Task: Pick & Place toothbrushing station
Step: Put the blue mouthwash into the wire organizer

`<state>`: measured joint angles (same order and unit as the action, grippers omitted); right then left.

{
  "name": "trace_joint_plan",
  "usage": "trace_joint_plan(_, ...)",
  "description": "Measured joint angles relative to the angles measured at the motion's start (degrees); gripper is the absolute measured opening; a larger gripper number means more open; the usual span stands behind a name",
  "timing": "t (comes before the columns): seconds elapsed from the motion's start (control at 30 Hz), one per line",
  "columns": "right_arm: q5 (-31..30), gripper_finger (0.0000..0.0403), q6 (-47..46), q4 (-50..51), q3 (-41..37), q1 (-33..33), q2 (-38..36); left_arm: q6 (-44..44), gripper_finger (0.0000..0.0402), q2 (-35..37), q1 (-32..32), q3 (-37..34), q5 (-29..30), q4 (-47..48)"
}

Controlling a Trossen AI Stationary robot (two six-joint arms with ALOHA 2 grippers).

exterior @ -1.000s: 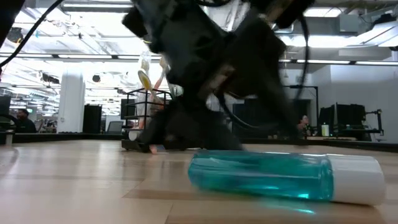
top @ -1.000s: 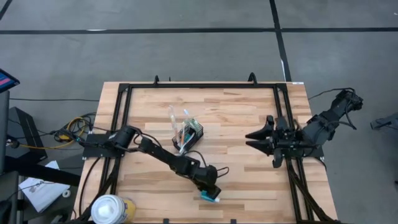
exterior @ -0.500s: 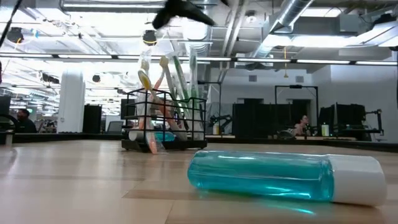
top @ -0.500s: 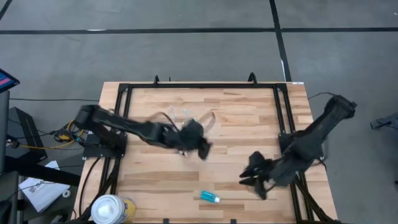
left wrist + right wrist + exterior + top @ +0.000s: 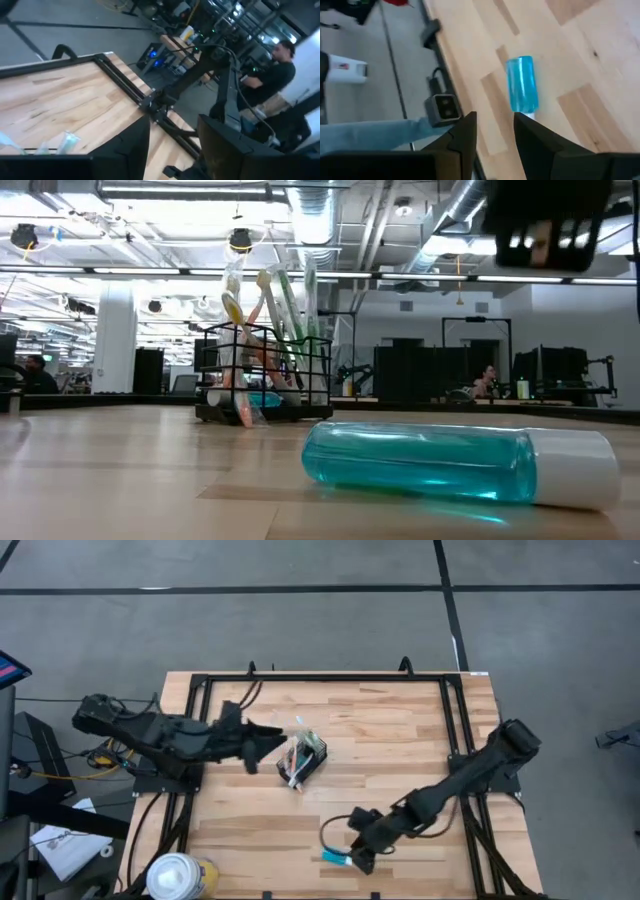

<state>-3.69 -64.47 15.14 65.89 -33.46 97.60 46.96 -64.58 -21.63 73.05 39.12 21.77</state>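
Note:
The black wire-mesh holder [image 5: 304,760] stands on its base at mid-table with several toothbrushes [image 5: 268,315] upright in it. A clear blue tube with a white cap [image 5: 337,858] lies on its side near the table's near edge, large in the low view [image 5: 420,463]. My left gripper [image 5: 274,740] hangs raised just left of the holder, pointing almost level toward it, open with nothing between its fingers [image 5: 172,145]. My right gripper [image 5: 356,854] slants down just right of the tube, open [image 5: 495,135]; the tube [image 5: 522,90] lies ahead of its fingers, apart from them.
A black rail frame [image 5: 325,677] runs round the wooden tabletop. A large white-and-yellow round container [image 5: 178,876] stands at the near left corner. A small black camera [image 5: 442,107] sits at the near edge. A person [image 5: 277,72] stands beyond the table's right side.
My left gripper has risen from above the blue tube at the near edge, swung toward the far left and tipped from pointing down to almost level beside the holder. My right gripper has come from the table's right side down toward the near edge and the tube, which has stayed put.

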Motion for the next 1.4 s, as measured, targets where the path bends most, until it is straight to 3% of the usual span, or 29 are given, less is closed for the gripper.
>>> trace_joint_plan(0.23,7.66,0.0122,-0.26,9.91,6.06,2.91,9.95,-2.91,0.0153,1.21,-4.68,-0.03,1.04,8.86)
trace_joint_plan(0.47,12.73,0.014,0.14,12.7,11.84,2.14,17.34,-1.92,0.0153,0.65,-7.38,-0.07,0.99,17.51)
trace_joint_plan(0.73,12.39,0.0155,-1.47,12.8,14.64,2.04,19.04,-1.84,0.0153,0.68,-9.81,-0.01,0.97,18.23)
trace_joint_plan(1.1,10.85,0.0137,-1.47,14.27,14.45,3.11,19.04,0.53,0.0153,0.42,-11.92,-0.4,0.95,19.65)
trace_joint_plan(1.4,11.3,0.0147,-2.93,12.48,12.02,2.3,19.03,12.16,0.0153,0.47,-15.56,-9.81,-0.65,19.22)
